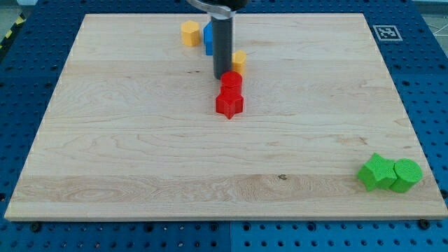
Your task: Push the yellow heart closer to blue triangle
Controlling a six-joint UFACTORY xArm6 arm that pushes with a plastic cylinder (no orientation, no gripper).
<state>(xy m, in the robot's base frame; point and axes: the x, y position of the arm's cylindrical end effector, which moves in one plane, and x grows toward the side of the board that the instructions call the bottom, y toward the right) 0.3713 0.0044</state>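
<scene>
The pale wooden board (140, 154) fills most of the view and lies on a blue perforated table surface (28, 84), with a black-and-white marker tag (384, 32) just off the board's top right corner. The dark cylindrical rod (222, 42) comes down from the view's top near the middle; there is no gripper on it, so nothing is clasped, and my tip (222, 76) rests at board level. A pair of green blocks sits at the view's bottom right, touching each other: a green star-like block (376, 172) and a green rounded block (407, 174). Just below my tip lie two red blocks in contact, a red cylinder-like block (232, 81) above a red star-shaped block (229, 103). A yellow hexagonal block (190, 33) stands near the top, left of the rod. The blue triangle (208, 38) is partly hidden behind the rod's left side. The yellow heart (239, 60) shows just right of the rod, above the red pair, its shape mostly hidden.
</scene>
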